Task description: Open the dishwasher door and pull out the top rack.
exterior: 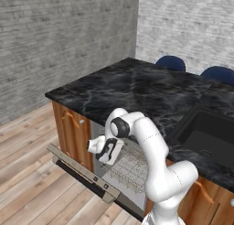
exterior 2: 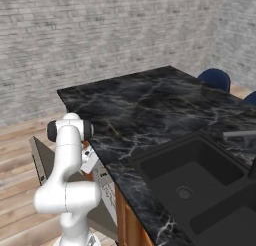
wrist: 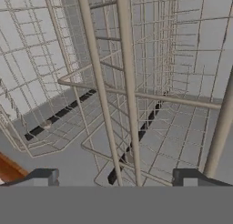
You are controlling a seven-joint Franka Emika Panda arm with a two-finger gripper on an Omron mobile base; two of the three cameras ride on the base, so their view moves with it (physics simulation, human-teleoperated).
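My arm (exterior: 151, 146) is glossy white all over, built from fat rounded segments that swell at each bend. Dark, near-black discs cap the joints; one shows plainly at the elbow (exterior: 119, 127), another in the right base view (exterior 2: 52, 130). Thin dark seam lines ring the white shells. My hand (exterior: 101, 147) is a blocky white piece with a black panel on its side. My two fingertips (wrist: 45, 176) are small, squared and dark grey.

A black marble counter (exterior: 137, 89) is sitting on orange-brown wooden cabinets (exterior: 68, 130) standing on a pale wood plank floor (exterior: 27, 174). A black sink basin (exterior 2: 192, 175) is sitting recessed into the countertop.
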